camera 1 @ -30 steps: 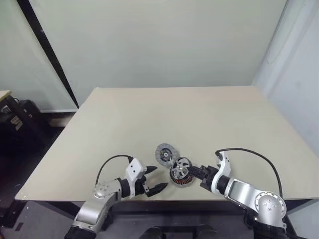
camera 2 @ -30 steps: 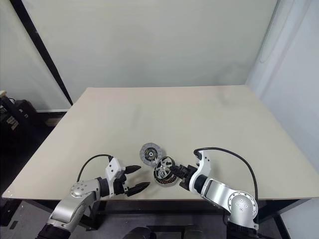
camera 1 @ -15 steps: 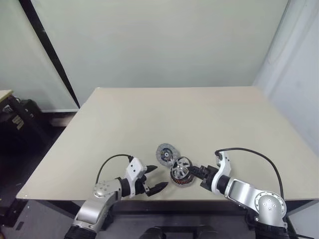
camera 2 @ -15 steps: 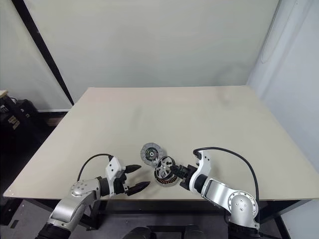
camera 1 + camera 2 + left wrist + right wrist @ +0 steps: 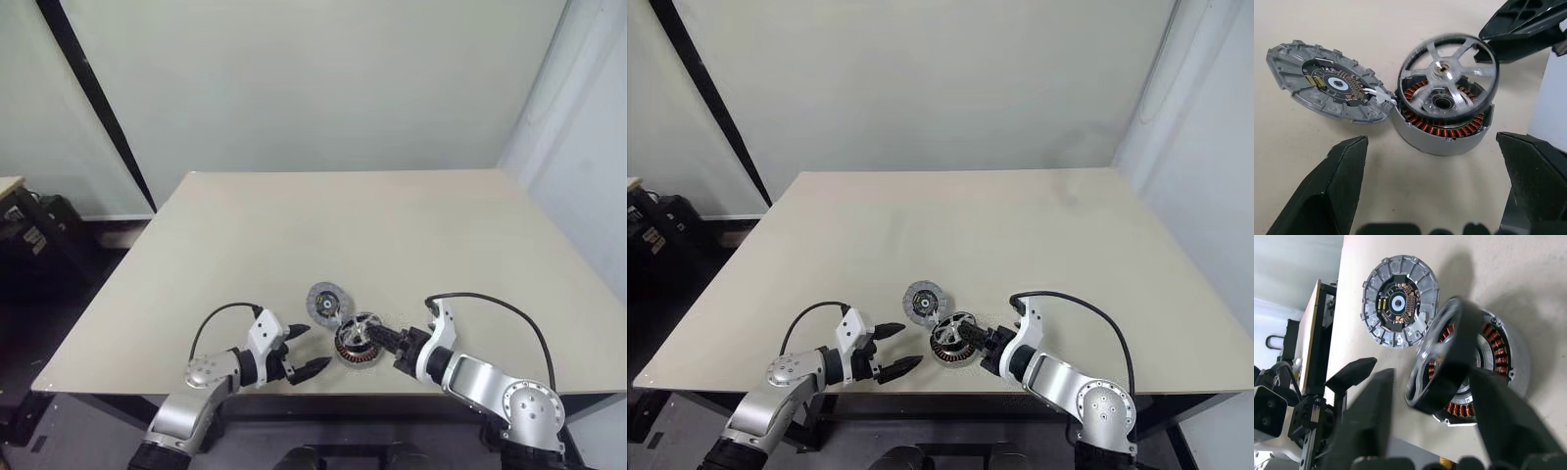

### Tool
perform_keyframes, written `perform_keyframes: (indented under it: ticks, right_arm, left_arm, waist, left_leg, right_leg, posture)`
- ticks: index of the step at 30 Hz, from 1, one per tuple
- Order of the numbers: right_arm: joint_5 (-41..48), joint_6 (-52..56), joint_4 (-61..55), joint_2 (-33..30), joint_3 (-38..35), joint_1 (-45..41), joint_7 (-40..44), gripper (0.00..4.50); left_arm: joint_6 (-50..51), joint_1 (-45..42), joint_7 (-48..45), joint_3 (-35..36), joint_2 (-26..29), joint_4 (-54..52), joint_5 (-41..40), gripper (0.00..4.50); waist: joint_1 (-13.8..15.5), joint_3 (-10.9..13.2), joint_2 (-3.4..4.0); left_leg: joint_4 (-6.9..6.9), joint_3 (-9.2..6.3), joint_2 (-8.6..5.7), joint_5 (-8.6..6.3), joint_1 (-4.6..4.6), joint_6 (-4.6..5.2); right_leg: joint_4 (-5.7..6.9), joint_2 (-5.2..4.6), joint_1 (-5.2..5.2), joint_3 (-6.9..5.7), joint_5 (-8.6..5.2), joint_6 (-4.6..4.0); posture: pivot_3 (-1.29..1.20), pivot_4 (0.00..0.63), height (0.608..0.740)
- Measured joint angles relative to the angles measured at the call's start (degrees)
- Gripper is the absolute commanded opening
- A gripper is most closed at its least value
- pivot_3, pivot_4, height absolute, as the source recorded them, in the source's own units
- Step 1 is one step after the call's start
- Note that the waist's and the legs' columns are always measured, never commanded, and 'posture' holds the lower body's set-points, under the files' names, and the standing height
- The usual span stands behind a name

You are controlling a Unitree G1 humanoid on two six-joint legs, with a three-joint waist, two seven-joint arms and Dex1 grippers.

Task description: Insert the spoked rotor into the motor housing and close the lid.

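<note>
Spoked rotor (image 5: 1448, 73) sits tilted atop the motor housing (image 5: 1442, 128), right pincer (image 5: 390, 340) parted, left pincer (image 5: 298, 351) wide open; seating it squarely likely comes next.

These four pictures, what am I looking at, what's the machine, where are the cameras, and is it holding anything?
It is a two-armed robot at a beige table. Two pictures come from cameras in its head, looking down over both arms. The other two come from cameras on its wrists, looking along the black fingers.

On the table sit three motor parts: the housing, a grey ring lined with copper coils; the spoked rotor, tilted over the housing's opening and not seated; and the lid, lying flat beside the housing and joined to it by a small white wire.

The left gripper waits open and empty. The right gripper has its fingers spread on either side of the rotor, so it looks released.
</note>
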Motion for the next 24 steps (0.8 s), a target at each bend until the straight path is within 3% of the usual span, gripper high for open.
perform_keyframes:
  ticks: [3,12,20,24]
  right_arm:
    - [0.44,-0.15,0.00,0.02,0.25,0.04,-0.18,4.46]
    - [0.47,-0.27,-0.98,-2.01,0.99,0.45,-1.97,4.46]
    - [-5.45,-3.26,-6.55,-10.19,4.69,0.47,0.96,4.46]
    - [-16.53,-10.07,-9.62,-16.69,13.76,-0.52,7.24,3.64]
  left_arm:
    - [0.00,0.00,0.00,-0.01,0.00,0.00,0.00,4.50]
    - [0.00,0.04,0.00,-0.02,-0.01,0.00,0.00,4.50]
    - [-0.02,0.04,0.00,-0.01,-0.02,0.00,-0.01,4.50]
    - [-0.11,-0.07,0.00,-0.04,-0.21,0.02,-0.01,4.50]
  waist:
    - [-0.01,0.00,0.00]
    - [0.00,0.00,0.00]
    - [0.01,0.00,-0.01]
    - [-0.03,0.00,-0.02]
  left_leg:
    - [0.00,0.00,0.00,0.00,0.00,0.00]
    - [0.00,0.01,0.00,0.00,0.00,0.00]
    - [0.02,0.12,-0.02,0.00,-0.02,0.00]
    - [0.02,0.20,0.02,0.00,-0.02,0.00]
  right_leg:
    - [0.00,0.00,0.00,0.00,0.00,0.00]
    - [0.00,0.00,-0.01,0.00,0.00,0.00]
    - [-0.04,-0.01,0.00,0.00,0.00,0.00]
    - [-0.05,-0.01,0.01,-0.02,0.00,0.00]
  posture:
    - [0.00,0.000,0.740]
    - [0.00,0.000,0.740]
    - [0.00,0.000,0.740]
    - [0.00,0.000,0.740]
